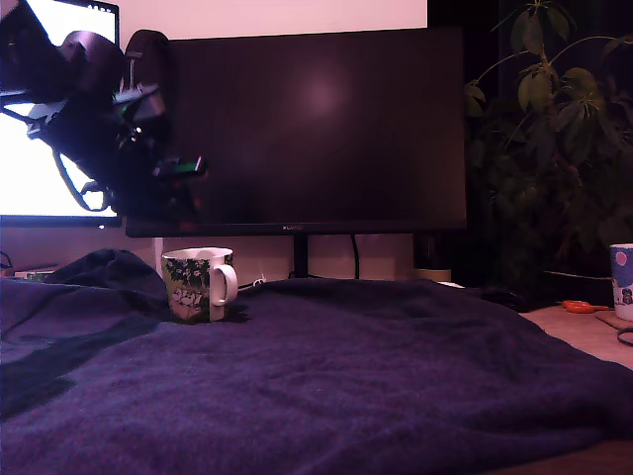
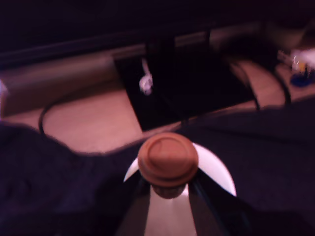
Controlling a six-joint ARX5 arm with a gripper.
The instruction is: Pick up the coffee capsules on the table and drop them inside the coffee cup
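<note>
The dark robot hand [image 1: 176, 183] hangs above the white, leafy-printed ceramic mug [image 1: 198, 284] on the blanket-covered surface [image 1: 326, 376], gripping a small round flanged capsule [image 2: 168, 160] over the mug's white rim. Pickup looks done; the drop remains.

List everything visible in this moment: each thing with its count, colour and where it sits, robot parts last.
coffee capsule: one, brownish in the wrist view, held between the fingers over the mug's opening
coffee cup: one, white with green print, on the blanket at the exterior view's left
blanket: one, dark navy-purple, covering the table
monitors: two, one black, behind the mug, one lit, at the exterior view's left
plant: one, green, exterior view's right
dotted cup: one, pale blue, far right edge
gripper: one, dark, shut on the capsule, raised above the mug
</note>
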